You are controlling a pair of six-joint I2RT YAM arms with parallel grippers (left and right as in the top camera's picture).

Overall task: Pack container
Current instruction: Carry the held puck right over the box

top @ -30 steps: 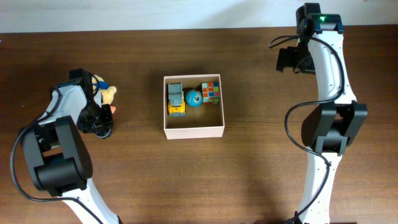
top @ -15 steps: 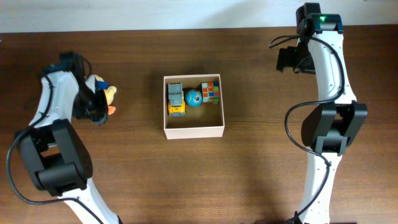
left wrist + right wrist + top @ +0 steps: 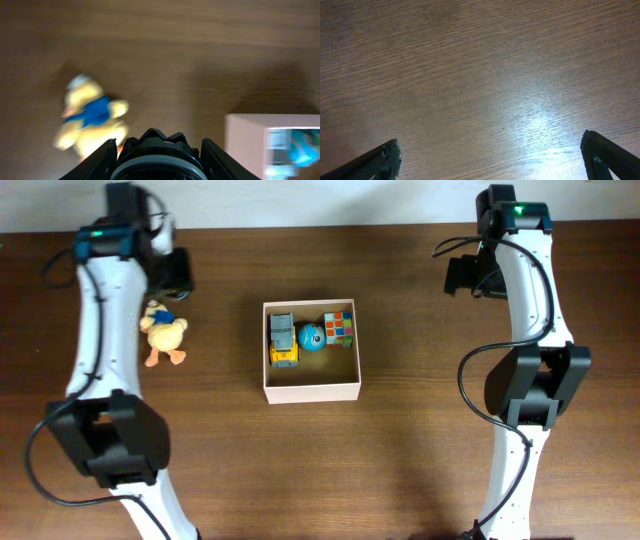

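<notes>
The container (image 3: pixel 311 389), a square white-walled box with a tan inside, stands mid-table. It holds a yellow and grey toy truck (image 3: pixel 283 340), a blue ball (image 3: pixel 311 337) and a colour cube (image 3: pixel 339 329). A yellow duck toy in a blue top (image 3: pixel 163 336) lies on the table to its left, blurred in the left wrist view (image 3: pixel 90 117), where the container's corner (image 3: pixel 245 142) also shows. My left gripper (image 3: pixel 178 273) is raised at the back left, beyond the duck, holding a black round object. My right gripper (image 3: pixel 466 276) hangs open and empty at the back right (image 3: pixel 490 160).
The table is dark brown wood (image 3: pixel 420 440). A pale wall strip runs along its far edge (image 3: pixel 300 200). The right wrist view shows only bare wood under the jaws.
My left arm has lifted off the duck and swung to the back of the table. The duck stays lying on the table. The right arm has not moved.
</notes>
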